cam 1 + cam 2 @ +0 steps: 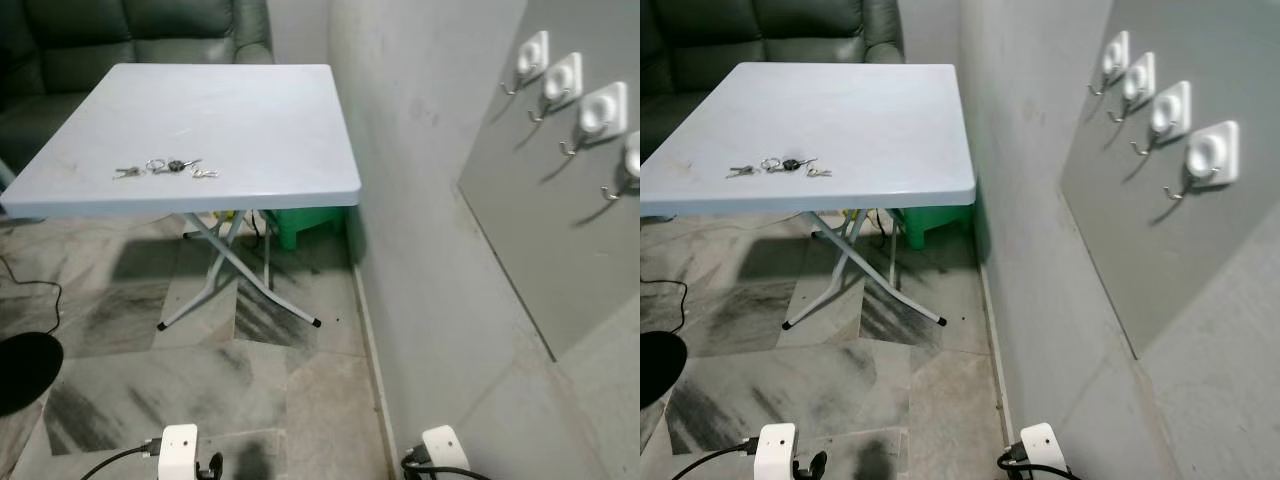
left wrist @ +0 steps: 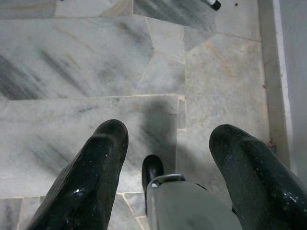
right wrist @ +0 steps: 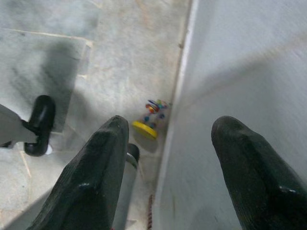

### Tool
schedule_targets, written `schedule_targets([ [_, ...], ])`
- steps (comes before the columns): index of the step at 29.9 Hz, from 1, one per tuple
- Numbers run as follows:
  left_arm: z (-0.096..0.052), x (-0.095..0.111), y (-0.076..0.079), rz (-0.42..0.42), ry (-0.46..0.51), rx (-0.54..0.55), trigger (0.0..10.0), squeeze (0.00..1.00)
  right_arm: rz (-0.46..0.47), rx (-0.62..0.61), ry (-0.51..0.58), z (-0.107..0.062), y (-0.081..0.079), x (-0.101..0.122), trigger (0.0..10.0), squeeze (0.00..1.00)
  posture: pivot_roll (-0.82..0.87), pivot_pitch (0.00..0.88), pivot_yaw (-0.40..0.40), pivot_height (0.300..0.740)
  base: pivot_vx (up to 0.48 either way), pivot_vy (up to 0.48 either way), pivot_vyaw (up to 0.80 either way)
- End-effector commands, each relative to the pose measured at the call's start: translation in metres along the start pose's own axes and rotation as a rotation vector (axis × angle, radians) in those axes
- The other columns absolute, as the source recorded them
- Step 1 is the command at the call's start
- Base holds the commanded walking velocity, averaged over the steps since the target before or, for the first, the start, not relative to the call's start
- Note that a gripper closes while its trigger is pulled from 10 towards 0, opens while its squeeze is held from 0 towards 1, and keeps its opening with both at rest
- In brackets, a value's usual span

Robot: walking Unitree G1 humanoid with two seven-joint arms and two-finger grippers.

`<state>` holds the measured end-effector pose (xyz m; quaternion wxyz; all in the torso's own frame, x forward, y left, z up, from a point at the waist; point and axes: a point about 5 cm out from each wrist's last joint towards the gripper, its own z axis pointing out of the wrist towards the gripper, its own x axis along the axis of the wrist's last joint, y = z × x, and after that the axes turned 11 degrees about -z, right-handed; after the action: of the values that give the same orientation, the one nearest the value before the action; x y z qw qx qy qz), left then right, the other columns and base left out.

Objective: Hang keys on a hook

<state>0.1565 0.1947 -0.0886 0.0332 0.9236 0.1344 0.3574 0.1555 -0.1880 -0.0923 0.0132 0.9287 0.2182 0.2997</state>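
Both arms hung low over the marble floor (image 1: 300, 400), nearest the camera. The left gripper (image 2: 165, 143) pointed down at the tiles with its two black fingers (image 2: 96, 167) spread apart and nothing between them. The right gripper (image 3: 168, 139) hung just beside the grey wall (image 1: 420, 250), its fingers likewise parted and empty; below it, at the foot of the wall, lay a small yellow toy with coloured beads (image 3: 151, 120).

Beyond the arms stood the folding table (image 1: 250, 110), one side of it near the wall, its crossed white legs (image 1: 225, 270) planted on the floor. The keys (image 1: 165, 168) lay flat on the tabletop near the table's front edge, well away from the wall side, a bunch on a ring with a dark fob. Under the table, toward the wall, sat a green stool (image 1: 310, 222).

On the wall to the right of the table hung a grey panel (image 1: 1180, 230) carrying a row of four white hooks (image 1: 1170, 112), all bare. Behind the table was a dark green sofa (image 1: 130, 40).
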Motion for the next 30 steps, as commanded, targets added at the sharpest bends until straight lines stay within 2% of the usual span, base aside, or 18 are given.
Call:
schedule_targets([
  [1,-0.0014,-0.0022,-0.0043,-0.013,-0.007,0.016,10.0,0.0,0.023,0.004,0.01,0.0008,-0.0014,0.0024,10.0,0.0,-0.09,0.0,-0.017,0.74,0.0,0.0,0.0],
  [9,-0.0018,-0.002,-0.0076,-0.03,-0.012,0.027,10.0,0.0,0.041,0.007,0.018,0.0008,-0.0036,0.0025,10.0,0.0,-0.09,0.0,-0.011,0.74,0.0,0.14,0.0],
  [30,-0.0004,0.0014,-0.0072,-0.05,-0.002,0.031,10.0,0.0,0.044,0.011,0.046,0.002,-0.0018,0.0087,10.0,0.0,-0.09,0.0,-0.02,0.74,0.0,0.462,0.0],
])
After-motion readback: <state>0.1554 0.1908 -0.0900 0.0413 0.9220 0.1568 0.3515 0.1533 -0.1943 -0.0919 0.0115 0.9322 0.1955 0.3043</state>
